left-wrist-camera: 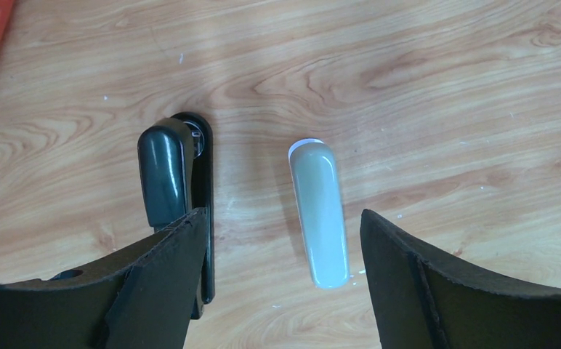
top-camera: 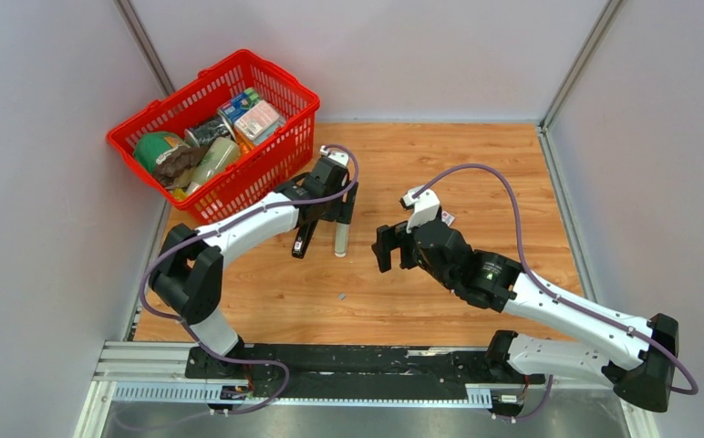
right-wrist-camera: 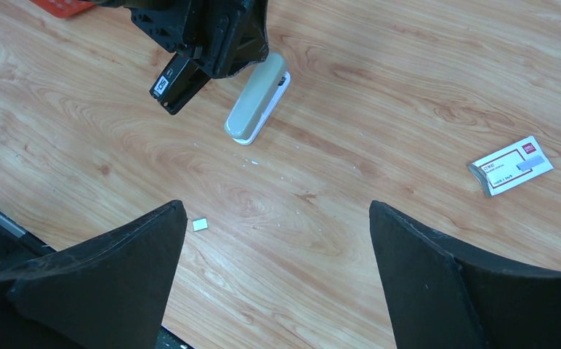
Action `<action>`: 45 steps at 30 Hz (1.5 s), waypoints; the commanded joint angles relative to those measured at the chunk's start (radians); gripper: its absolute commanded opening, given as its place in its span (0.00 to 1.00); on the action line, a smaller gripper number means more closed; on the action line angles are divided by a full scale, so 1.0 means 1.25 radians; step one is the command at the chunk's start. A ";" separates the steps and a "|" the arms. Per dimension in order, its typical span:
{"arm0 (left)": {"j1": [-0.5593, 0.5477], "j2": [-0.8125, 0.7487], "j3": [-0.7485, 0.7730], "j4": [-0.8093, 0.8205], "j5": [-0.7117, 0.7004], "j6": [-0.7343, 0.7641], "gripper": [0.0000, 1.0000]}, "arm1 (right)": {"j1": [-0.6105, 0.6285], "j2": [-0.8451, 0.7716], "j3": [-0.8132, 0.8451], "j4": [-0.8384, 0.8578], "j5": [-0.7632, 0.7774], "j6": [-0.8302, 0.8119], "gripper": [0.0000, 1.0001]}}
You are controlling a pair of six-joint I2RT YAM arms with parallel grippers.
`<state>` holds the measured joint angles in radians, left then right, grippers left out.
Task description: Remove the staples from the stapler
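Left wrist view: I find the left gripper point(left-wrist-camera: 281, 243) spread-jawed over the grey bar point(left-wrist-camera: 321, 214), stapler point(left-wrist-camera: 170, 174) beside one finger; right gripper point(right-wrist-camera: 277, 217) likewise spread wide

No wording could be read in full. A small white label with dark marks was seen on the end of the stapler point(right-wrist-camera: 174, 81), toward the left edge of the table point(right-wrist-camera: 336, 218), but its characters were too small to be made out. Red print and a red logo patch were noted on the white-and-red box point(right-wrist-camera: 514, 166), right of the table's middle, likewise illegible. Printed packs point(top-camera: 259, 119) in the red basket point(top-camera: 239, 182) at the far left corner were blurred beyond reading.
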<state>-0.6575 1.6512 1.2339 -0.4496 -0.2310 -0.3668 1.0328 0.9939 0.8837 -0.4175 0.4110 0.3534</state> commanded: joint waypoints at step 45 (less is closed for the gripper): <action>-0.073 0.215 0.106 -0.018 -0.149 -0.126 0.65 | 0.003 -0.010 -0.001 0.019 0.027 0.015 1.00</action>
<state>-0.7395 1.9137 1.3235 -0.4576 -0.3965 -0.5297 1.0328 0.9936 0.8829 -0.4175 0.4290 0.3626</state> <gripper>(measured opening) 0.647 0.998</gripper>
